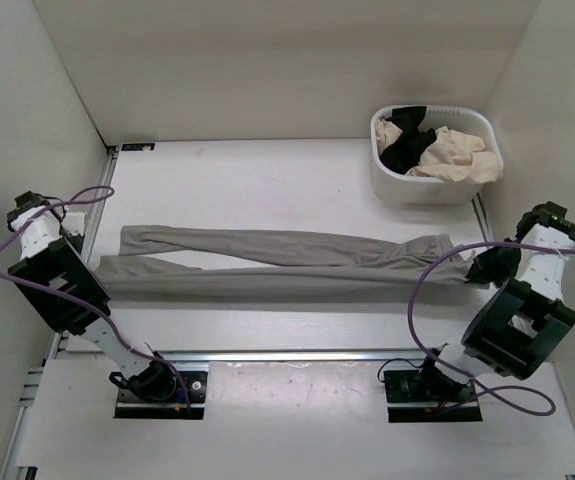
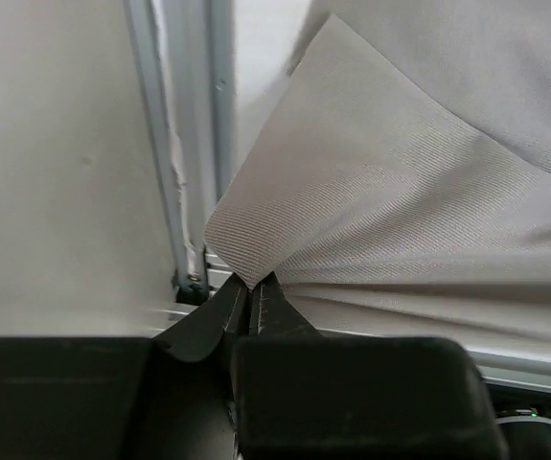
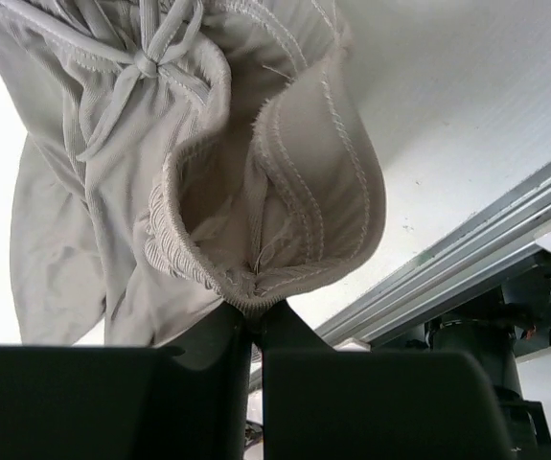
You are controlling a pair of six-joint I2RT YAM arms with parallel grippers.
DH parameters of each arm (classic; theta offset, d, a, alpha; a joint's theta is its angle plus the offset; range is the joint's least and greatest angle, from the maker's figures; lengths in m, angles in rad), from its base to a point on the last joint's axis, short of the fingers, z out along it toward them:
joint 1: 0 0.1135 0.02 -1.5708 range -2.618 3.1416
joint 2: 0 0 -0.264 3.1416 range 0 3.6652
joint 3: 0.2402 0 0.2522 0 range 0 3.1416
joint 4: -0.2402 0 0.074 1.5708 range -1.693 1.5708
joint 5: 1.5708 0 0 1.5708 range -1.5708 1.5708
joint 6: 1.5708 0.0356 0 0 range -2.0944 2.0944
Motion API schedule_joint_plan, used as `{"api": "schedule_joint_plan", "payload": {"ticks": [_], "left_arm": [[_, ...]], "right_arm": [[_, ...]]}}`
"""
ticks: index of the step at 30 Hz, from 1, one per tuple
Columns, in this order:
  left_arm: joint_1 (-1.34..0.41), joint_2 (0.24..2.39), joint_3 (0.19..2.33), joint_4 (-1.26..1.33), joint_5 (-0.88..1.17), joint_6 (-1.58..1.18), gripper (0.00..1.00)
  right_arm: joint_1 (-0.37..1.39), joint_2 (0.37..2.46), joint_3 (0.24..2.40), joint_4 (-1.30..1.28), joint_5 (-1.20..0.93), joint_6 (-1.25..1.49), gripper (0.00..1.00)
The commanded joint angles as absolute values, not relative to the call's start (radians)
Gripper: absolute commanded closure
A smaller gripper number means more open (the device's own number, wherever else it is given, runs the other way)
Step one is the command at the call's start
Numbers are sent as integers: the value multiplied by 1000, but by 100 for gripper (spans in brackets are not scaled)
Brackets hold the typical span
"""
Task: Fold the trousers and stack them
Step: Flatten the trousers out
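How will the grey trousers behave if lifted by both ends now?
Likely floppy: the trousers lie flat and creased, and the hem corner folds over at the left gripper. The middle would probably sag between the two grips. The thick waistband bunched in the right gripper seems unlikely to slip.

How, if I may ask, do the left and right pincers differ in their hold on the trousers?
The left pincer pinches a flat hem corner of the trousers; the right pincer pinches the ribbed waistband by the drawstring. The left pincer's fabric lies smooth, the right pincer's bunches. Both are shut on cloth.
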State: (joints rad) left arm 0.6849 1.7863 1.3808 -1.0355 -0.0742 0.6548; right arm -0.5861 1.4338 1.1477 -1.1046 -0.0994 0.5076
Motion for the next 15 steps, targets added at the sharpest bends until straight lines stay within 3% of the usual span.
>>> {"api": "schedule_joint_plan", "payload": {"ticks": [1,7,11,15], "left_arm": [[686,1766,1430,-1029,-121,686,86],[644,1887,1583,-1054,-106,649,86],[579,1970,1881,-1143,-3,589,86],[565,1994,2081,-1175,51,543,86]], "right_arm": [[-588,1398,1128,-1098,-103,485,100],[-577,1547,1256,-977,-178,557,100],[-508,1730,1674,-989,-187,604,100],[-499,1763,1885,-1034,-187,626,100]]}}
